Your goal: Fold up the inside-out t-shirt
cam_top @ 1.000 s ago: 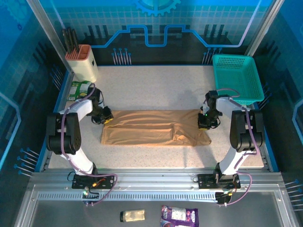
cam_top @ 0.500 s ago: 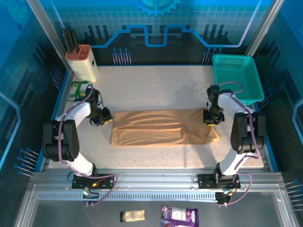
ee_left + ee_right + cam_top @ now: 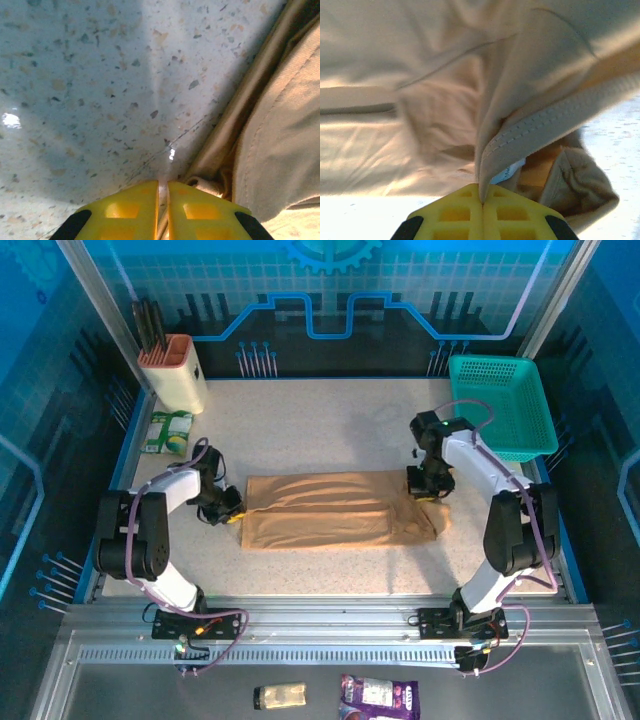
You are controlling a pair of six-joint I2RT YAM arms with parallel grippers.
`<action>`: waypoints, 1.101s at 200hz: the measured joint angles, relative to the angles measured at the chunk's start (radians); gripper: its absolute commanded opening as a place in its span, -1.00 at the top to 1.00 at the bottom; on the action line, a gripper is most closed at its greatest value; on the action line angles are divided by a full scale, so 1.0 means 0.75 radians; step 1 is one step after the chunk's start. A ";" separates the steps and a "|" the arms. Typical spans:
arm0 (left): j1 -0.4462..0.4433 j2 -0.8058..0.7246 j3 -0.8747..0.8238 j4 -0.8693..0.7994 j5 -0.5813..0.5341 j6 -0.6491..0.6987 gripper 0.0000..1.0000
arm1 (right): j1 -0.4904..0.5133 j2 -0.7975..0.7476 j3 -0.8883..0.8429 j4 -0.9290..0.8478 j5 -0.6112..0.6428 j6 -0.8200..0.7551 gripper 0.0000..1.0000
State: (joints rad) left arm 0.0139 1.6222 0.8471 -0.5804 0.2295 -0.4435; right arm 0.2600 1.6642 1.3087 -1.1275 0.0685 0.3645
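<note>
The tan inside-out t-shirt (image 3: 330,512) lies as a long folded strip across the middle of the table. My left gripper (image 3: 232,510) sits low at its left end. In the left wrist view the yellow fingers (image 3: 125,210) are almost together, with a small gap still open between them. My right gripper (image 3: 425,488) is shut on the right end and holds it lifted over the strip. In the right wrist view the gripper (image 3: 482,197) pinches a stitched hem of the t-shirt (image 3: 420,115), and a small white tag (image 3: 509,172) peeks out beside it.
A teal basket (image 3: 500,405) stands at the back right. A knife holder (image 3: 178,370) is at the back left, with a green packet (image 3: 167,430) below it. Bare speckled table (image 3: 320,420) lies behind the shirt. A jar (image 3: 280,697) and a pouch (image 3: 378,697) lie below the rail.
The shirt first slid right. Then my right gripper swung left, carrying the right end over the strip. My left gripper shifted slightly nearer and right.
</note>
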 measured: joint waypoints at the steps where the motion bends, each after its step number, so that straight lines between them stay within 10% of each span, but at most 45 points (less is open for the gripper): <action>1: -0.001 0.002 -0.001 0.003 0.001 -0.001 0.74 | 0.005 0.000 0.002 0.000 -0.003 0.003 1.00; 73: -0.001 0.005 -0.010 0.017 0.005 -0.004 0.74 | 0.192 0.059 0.109 0.004 -0.105 0.108 1.00; 165: -0.005 -0.008 -0.010 0.012 0.005 -0.004 0.73 | -0.218 0.017 0.022 -0.035 0.097 -0.007 1.00; 194: -0.016 -0.010 0.012 -0.013 0.005 -0.004 0.70 | -0.307 0.015 0.013 -0.045 0.153 -0.048 0.29; 220: -0.042 -0.032 0.048 -0.047 0.004 -0.004 0.68 | -0.311 0.014 -0.002 -0.026 0.135 -0.060 0.14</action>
State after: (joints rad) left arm -0.0174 1.5986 0.8829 -0.6155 0.2321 -0.4461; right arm 0.0265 1.6749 1.3075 -1.1473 0.1696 0.3199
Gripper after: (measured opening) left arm 0.158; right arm 0.417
